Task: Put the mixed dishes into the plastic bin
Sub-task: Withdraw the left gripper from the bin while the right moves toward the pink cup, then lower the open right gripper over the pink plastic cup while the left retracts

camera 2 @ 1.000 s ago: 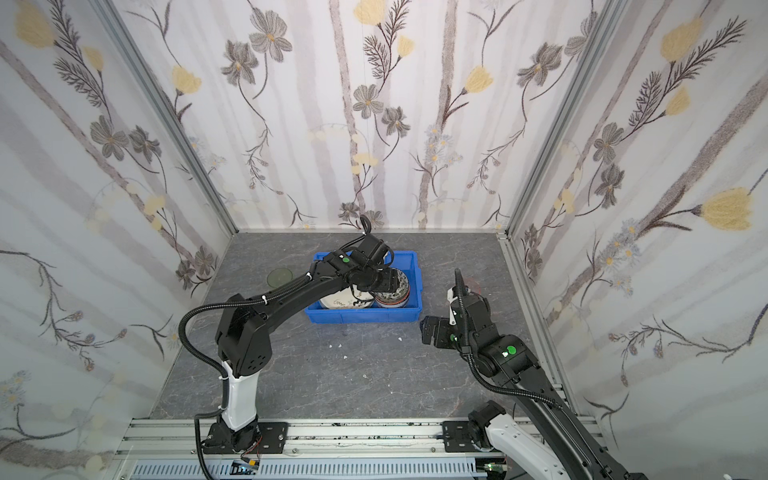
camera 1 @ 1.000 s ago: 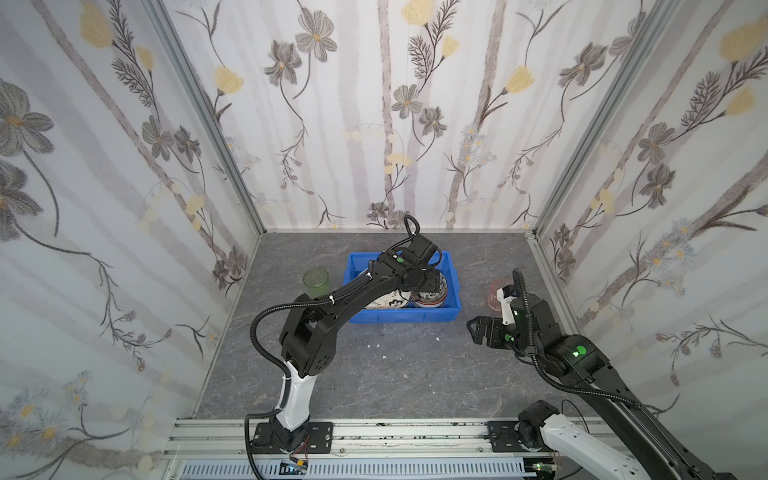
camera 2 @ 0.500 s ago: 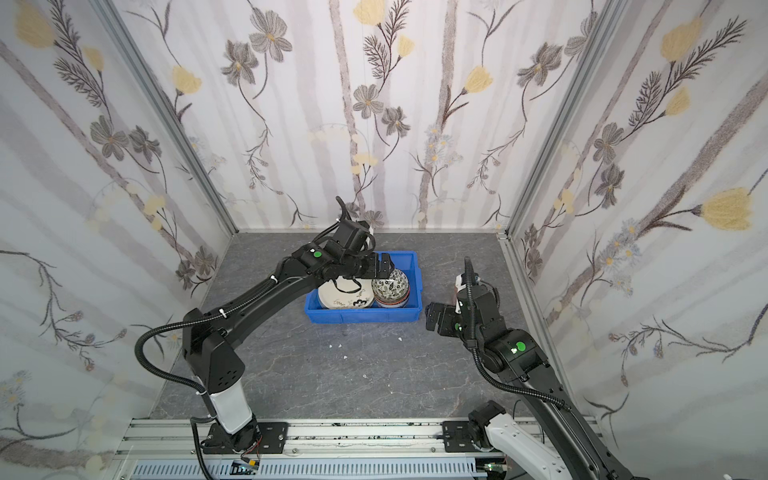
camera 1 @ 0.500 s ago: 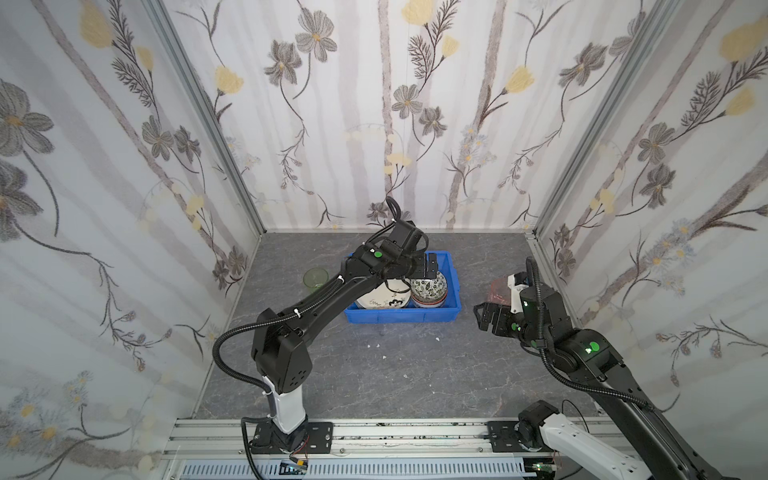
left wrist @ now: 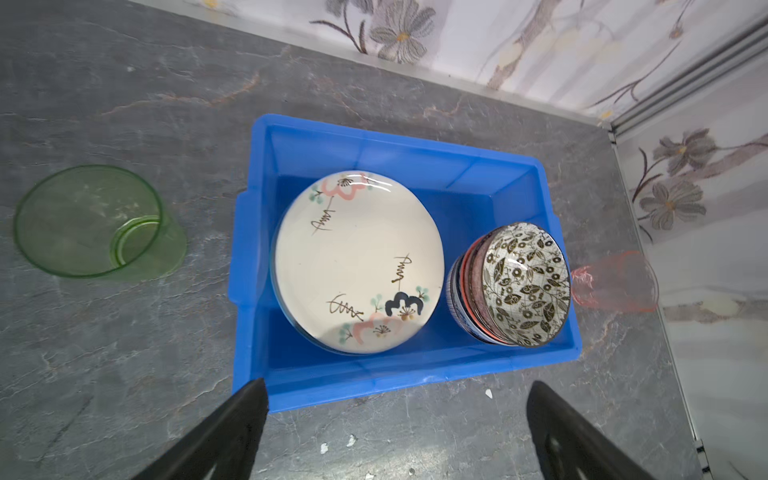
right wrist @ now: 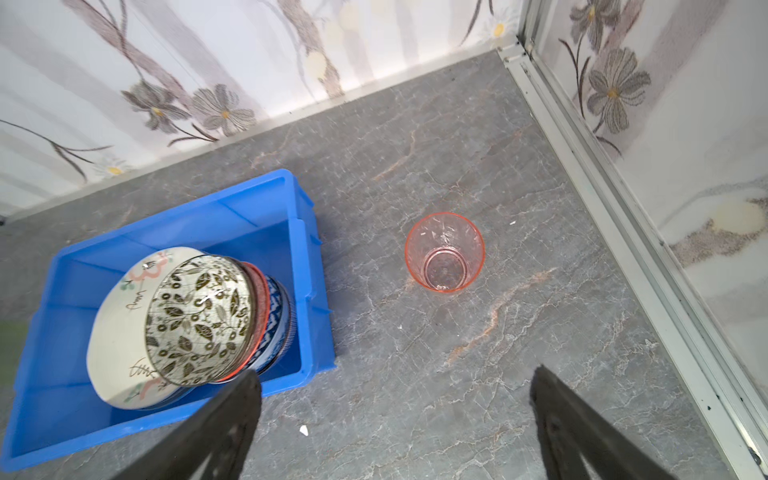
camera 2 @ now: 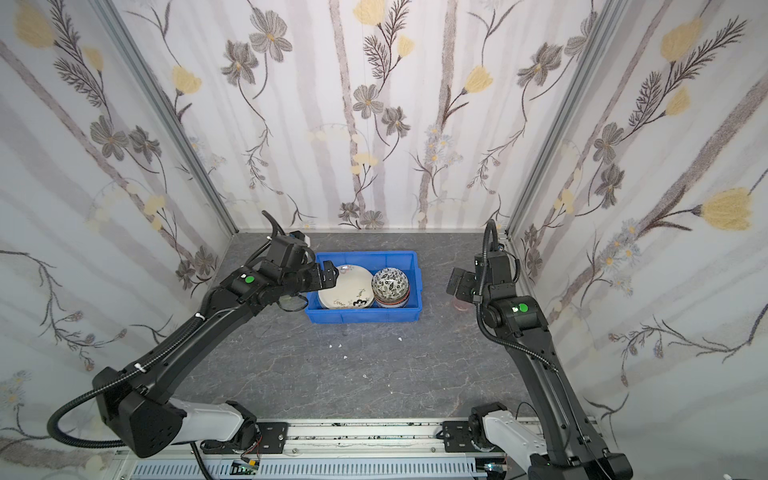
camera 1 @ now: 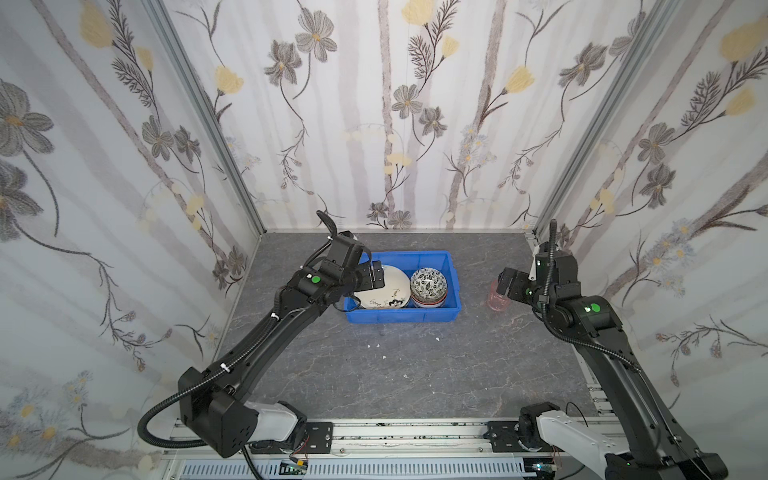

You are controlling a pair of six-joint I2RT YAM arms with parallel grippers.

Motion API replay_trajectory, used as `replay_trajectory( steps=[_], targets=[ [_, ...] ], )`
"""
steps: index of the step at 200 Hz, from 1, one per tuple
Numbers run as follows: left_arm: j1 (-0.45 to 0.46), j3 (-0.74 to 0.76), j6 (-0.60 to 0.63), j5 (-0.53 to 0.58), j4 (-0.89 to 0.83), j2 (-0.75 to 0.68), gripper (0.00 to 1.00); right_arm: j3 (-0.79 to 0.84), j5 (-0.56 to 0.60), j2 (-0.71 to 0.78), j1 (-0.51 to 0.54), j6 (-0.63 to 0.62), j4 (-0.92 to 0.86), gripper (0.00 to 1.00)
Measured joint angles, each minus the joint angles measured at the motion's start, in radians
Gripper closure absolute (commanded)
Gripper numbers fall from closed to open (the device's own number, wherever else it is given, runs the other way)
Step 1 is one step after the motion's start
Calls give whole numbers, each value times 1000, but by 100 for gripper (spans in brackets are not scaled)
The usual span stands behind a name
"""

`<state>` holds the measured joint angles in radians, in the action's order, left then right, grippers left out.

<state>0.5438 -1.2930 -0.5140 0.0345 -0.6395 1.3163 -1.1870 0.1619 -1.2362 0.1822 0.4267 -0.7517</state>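
Observation:
The blue plastic bin stands at the back middle. It holds a cream plate leaning beside a stack of bowls topped by a black-white leaf bowl. My left gripper hangs open and empty above the bin's left end. A green tumbler stands left of the bin. A pink tumbler stands right of it. My right gripper is open above that tumbler.
Small white chips lie on the grey floor in front of the bin. Flowered walls close in the back and both sides, with an aluminium rail along the right wall's foot near the pink tumbler.
My left gripper opened fully and drew back and up from over the bowls to the bin's left end. My right gripper moved back and right to above the pink tumbler.

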Motion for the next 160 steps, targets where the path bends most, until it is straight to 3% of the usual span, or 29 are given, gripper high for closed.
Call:
replay_trajectory(
  steps=[46, 83, 160],
  targets=[
    [-79, 180, -23, 1, -8, -200, 0, -65, -112, -216, -154, -47, 0, 1],
    [-116, 285, -47, -13, -8, -290, 0, -82, -162, -332, -244, -70, 1, 7],
    [-138, 379, -80, -36, -11, -357, 0, -34, -205, -450, -282, -69, 60, 18]
  ],
)
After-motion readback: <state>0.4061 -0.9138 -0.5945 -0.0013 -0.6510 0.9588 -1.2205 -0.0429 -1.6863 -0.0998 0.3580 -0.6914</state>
